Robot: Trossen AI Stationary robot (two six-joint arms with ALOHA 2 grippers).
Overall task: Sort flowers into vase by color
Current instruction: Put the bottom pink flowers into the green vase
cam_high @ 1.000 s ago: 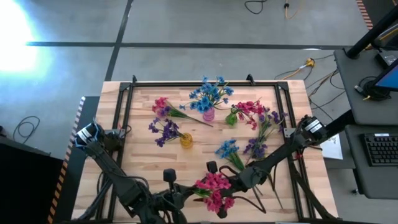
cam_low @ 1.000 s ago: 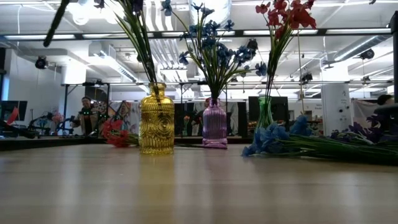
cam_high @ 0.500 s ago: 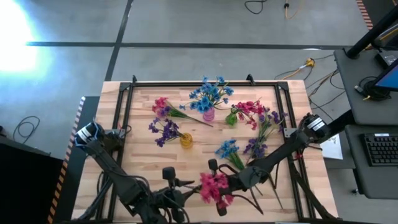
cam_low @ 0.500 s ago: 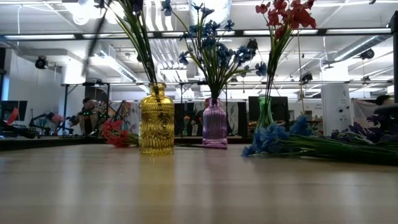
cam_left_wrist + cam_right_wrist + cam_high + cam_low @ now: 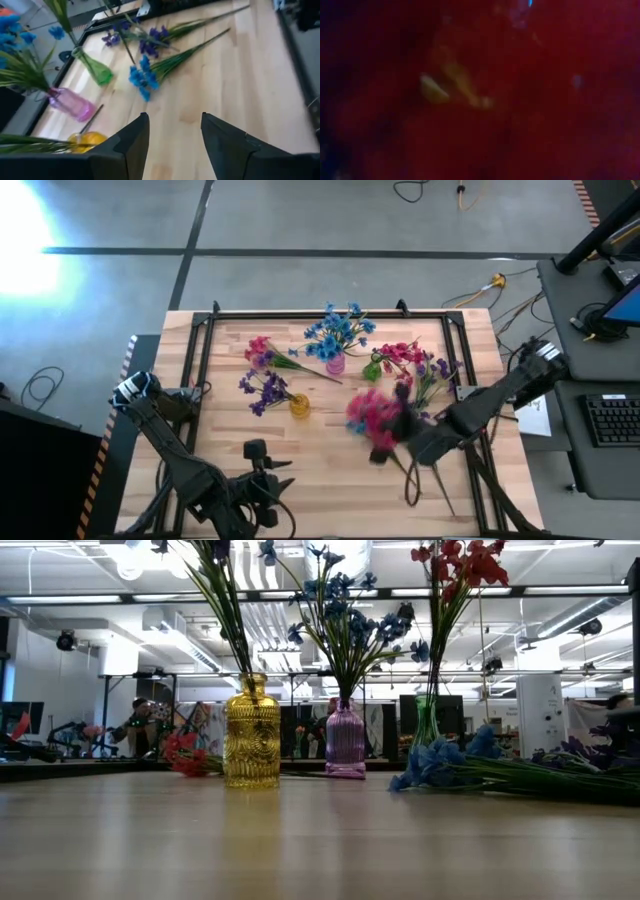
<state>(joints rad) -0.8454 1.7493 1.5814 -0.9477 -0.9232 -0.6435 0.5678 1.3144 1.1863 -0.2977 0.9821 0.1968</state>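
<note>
My right gripper (image 5: 402,442) is shut on a blurred bunch of red-pink flowers (image 5: 372,416), held over the table's middle right. The blooms (image 5: 480,90) fill the right wrist view. My left gripper (image 5: 282,478), near the front edge, stands open with nothing between its fingers (image 5: 175,125). At the back stand three vases. The yellow vase (image 5: 299,405) holds purple sprigs, the purple vase (image 5: 335,364) holds blue ones, and the green vase (image 5: 372,371) holds red ones. A blue sprig (image 5: 142,79) and purple sprigs (image 5: 428,376) lie flat on the table. Another red-pink sprig (image 5: 262,351) lies at the back left. My right gripper holds the red-pink bunch by its green stems (image 5: 405,455), just below the blooms. It comes from the table's right side, close to level. The bunch is lifted clear. Blur and blooms hide the fingers' exact hold.
A black frame (image 5: 200,370) runs along the table's left, far and right edges. The bare wood (image 5: 330,470) between the two grippers is free room. In the low view the vases (image 5: 252,735) stand in a row, with the blue sprig (image 5: 440,765) lying to their right.
My left gripper has let go of the red-pink bunch and drawn back toward the table's left. My right gripper has taken hold of it. It has carried the bunch toward the far right, nearer the green vase, tipping from downward to almost level.
</note>
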